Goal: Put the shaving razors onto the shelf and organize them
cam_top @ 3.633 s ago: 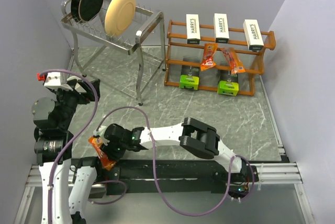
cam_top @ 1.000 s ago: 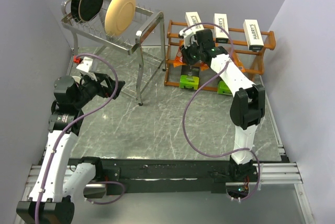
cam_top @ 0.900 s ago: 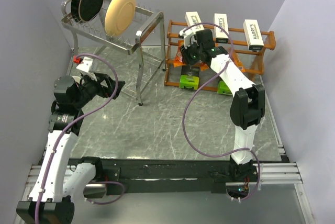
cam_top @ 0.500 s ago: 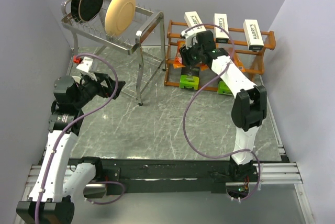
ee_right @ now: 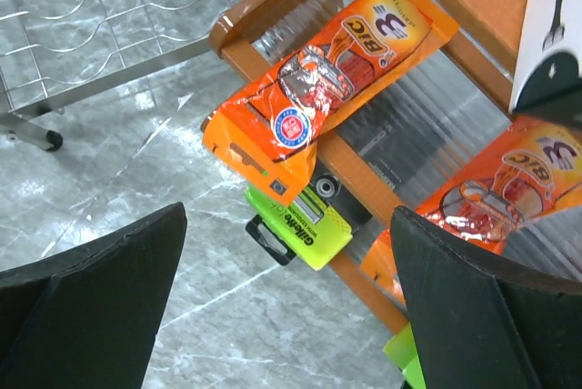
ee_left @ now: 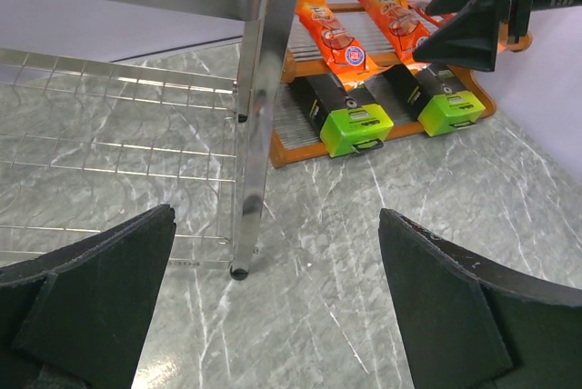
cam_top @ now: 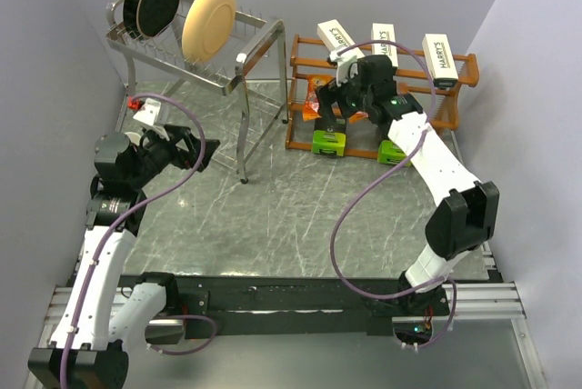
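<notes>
8 packs racked, nearly done

On the shelf (cam_top: 459,66): 3 white boxes (cam_top: 386,44) on top, 3 orange packs (ee_right: 318,89) in the middle, 2 green packs (ee_left: 356,121) at the bottom. Both right fingers (ee_right: 136,253) and left fingers (ee_left: 127,262) are spread and empty. Probably only straightening remains.

Right gripper (cam_top: 335,105) has left an orange pack (ee_right: 318,89) on the shelf (cam_top: 292,125).

2 white-and-black arms (cam_top: 436,157), looping purple cables (cam_top: 334,248)

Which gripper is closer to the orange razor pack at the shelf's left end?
Right. The right gripper hangs open just over the orange pack; the left gripper is far off to its left, beside the silver rack.
</notes>
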`<state>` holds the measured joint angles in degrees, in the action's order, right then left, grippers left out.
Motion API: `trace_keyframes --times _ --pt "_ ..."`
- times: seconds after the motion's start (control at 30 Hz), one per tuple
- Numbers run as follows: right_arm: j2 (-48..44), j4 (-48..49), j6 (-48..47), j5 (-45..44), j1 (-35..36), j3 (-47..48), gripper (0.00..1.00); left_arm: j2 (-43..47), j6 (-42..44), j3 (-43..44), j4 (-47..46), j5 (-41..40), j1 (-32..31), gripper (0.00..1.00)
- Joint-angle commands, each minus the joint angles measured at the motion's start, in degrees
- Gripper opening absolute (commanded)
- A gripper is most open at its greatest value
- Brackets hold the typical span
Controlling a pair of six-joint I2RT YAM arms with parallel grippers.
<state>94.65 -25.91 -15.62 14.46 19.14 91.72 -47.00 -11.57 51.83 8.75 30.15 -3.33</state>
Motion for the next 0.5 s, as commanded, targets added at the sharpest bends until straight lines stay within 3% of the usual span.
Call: trace_keyframes --times 0.0,0.1,0.17,0.23,0.33,0.47 --pt "-4.6 -0.2 -0.4 -0.7 0.1 -2.6 0.98 0.7 -0.1 0.9 -2.6 1.4 -0.5 0.99" --pt "-7.3 -0.7 0.4 0.9 -0.8 -2.5 0.85 1.1 -0.3 0.6 -2.7 1.6 -0.6 0.99" --pt "-9.0 -0.1 2.8 3.5 -2.9 -2.0 0.82 1.2 -0.4 0.5 -2.8 1.6 -0.7 0.99" --pt "-9.9 1.0 6.3 11.6 -5.4 -0.2 0.80 1.3 -0.5 0.5 -2.8 2.0 -0.7 0.99" --pt "-8.6 2.1 13.3 17.3 -8.8 4.3 0.85 0.9 -0.4 0.9 -2.7 2.1 -1.1 0.99" --pt "-5.1 3.8 18.9 16.6 -9.6 10.4 0.98 0.2 0.1 1.4 -2.6 2.5 -2.2 0.99"
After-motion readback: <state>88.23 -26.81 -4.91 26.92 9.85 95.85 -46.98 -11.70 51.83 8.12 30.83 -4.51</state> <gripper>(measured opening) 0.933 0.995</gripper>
